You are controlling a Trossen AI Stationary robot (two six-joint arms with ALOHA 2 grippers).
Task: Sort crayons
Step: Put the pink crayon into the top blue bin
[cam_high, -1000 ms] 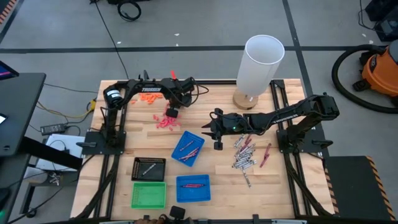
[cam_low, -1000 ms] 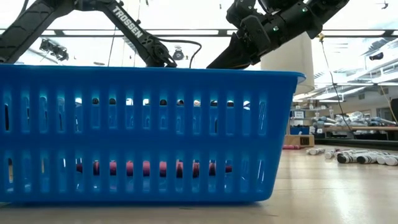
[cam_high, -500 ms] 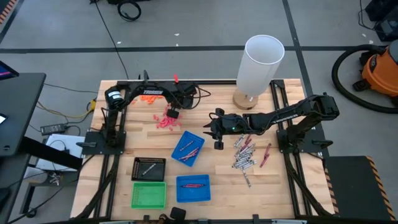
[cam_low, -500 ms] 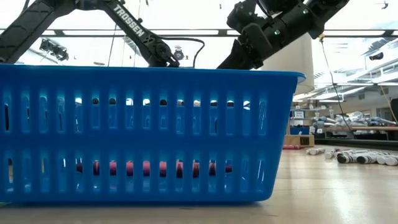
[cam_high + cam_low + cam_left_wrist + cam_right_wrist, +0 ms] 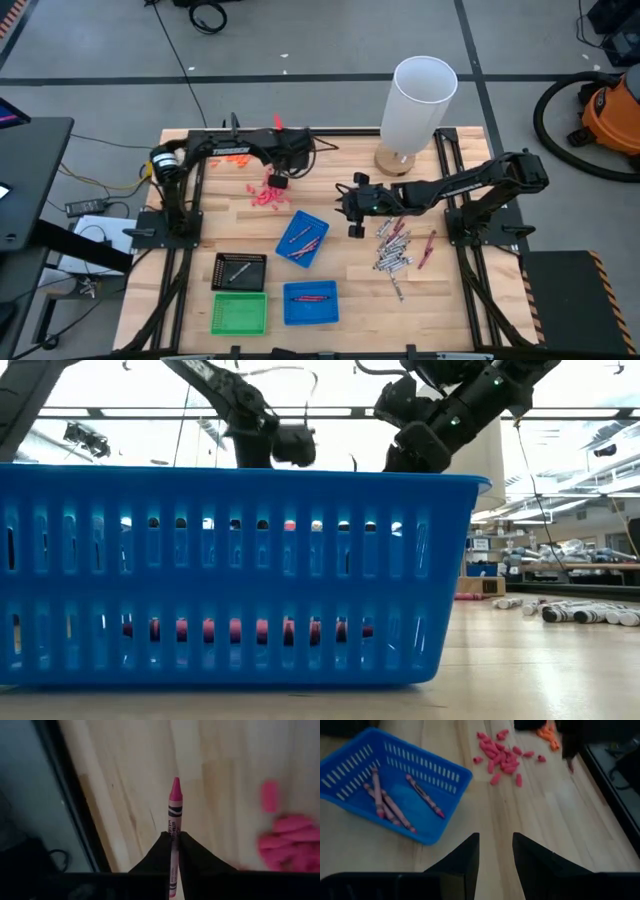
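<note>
Crayon [image 5: 174, 815], pink, stands pinched between the left gripper [image 5: 172, 840]'s pressed jaws, long axis running straight out past the tips, above the tabletop [image 5: 250, 215] at far left. Nearest blue tray [image 5: 302, 239] lies nearer and rightward. Right gripper [image 5: 495, 851], jaws spread and empty, hovers beside that tray.
</note>
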